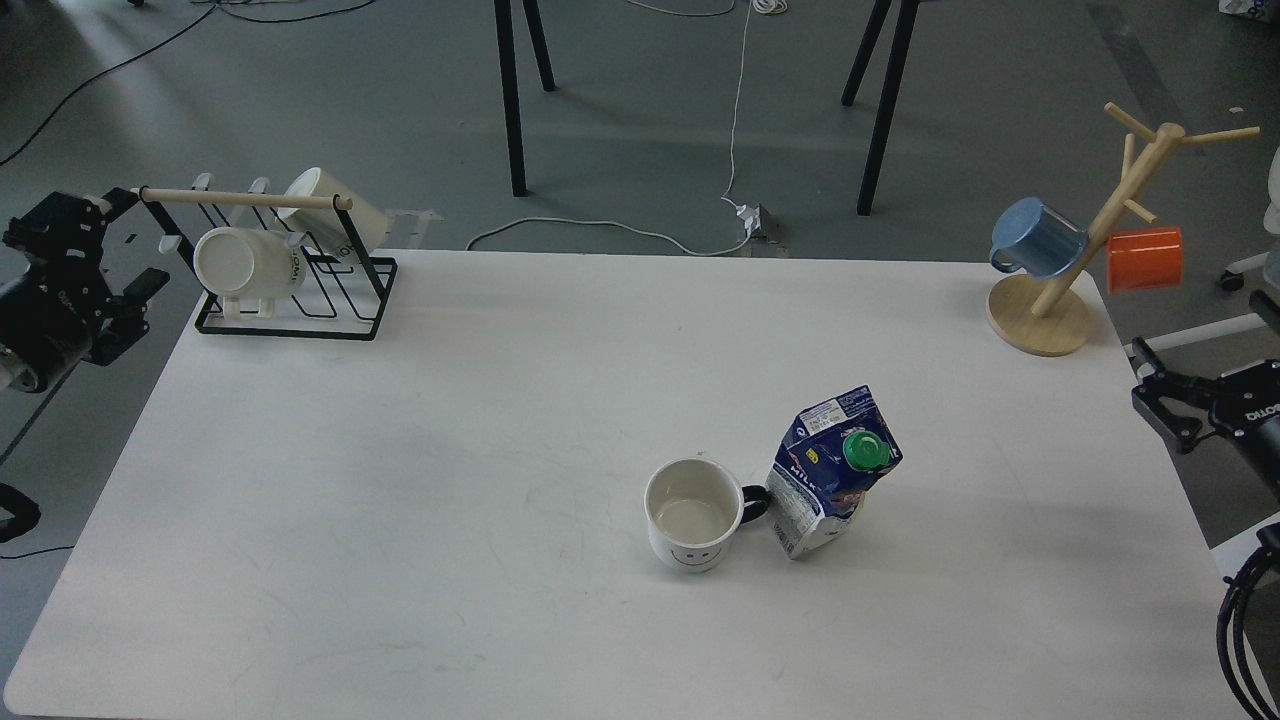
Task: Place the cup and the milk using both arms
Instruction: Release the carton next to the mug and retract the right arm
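The cup, a white mug with a black handle and a smiley face, stands upright on the white table, right of centre near the front. Its handle points right and touches the milk. The milk is a dark blue and white carton with a green cap, standing just right of the cup. My left gripper is open and empty, off the table's back-left corner next to the mug rack. My right gripper is open and empty at the table's right edge, well away from the milk and partly cut off by the frame.
A black wire rack with a wooden bar holds two white mugs at the back left. A wooden mug tree at the back right carries a blue mug and an orange mug.
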Controlling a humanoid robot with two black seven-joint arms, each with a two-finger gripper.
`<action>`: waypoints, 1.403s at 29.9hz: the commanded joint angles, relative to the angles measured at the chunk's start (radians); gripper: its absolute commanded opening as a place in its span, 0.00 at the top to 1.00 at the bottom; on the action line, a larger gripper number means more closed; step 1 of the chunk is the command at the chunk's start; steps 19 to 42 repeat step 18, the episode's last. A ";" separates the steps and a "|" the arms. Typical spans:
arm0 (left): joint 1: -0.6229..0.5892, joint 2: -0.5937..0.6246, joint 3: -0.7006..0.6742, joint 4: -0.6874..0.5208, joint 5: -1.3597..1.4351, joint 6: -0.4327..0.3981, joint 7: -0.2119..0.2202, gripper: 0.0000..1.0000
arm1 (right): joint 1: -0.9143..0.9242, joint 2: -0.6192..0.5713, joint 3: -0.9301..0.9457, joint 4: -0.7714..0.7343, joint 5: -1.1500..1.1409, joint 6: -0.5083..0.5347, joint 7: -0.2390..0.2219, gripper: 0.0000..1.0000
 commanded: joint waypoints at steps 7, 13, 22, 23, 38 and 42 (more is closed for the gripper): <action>0.003 0.029 0.000 0.012 -0.068 0.000 0.000 0.02 | 0.352 0.053 -0.216 -0.185 -0.030 0.000 0.001 0.01; -0.008 0.028 -0.003 0.012 -0.069 0.000 0.000 0.02 | 0.353 0.081 -0.221 -0.200 -0.030 0.000 0.005 0.01; -0.010 0.028 -0.003 0.012 -0.069 0.000 0.000 0.02 | 0.353 0.093 -0.221 -0.211 -0.030 0.000 0.008 0.01; -0.010 0.028 -0.003 0.012 -0.069 0.000 0.000 0.02 | 0.353 0.093 -0.221 -0.211 -0.030 0.000 0.008 0.01; -0.010 0.028 -0.003 0.012 -0.069 0.000 0.000 0.02 | 0.353 0.093 -0.221 -0.211 -0.030 0.000 0.008 0.01; -0.010 0.028 -0.003 0.012 -0.069 0.000 0.000 0.02 | 0.353 0.093 -0.221 -0.211 -0.030 0.000 0.008 0.01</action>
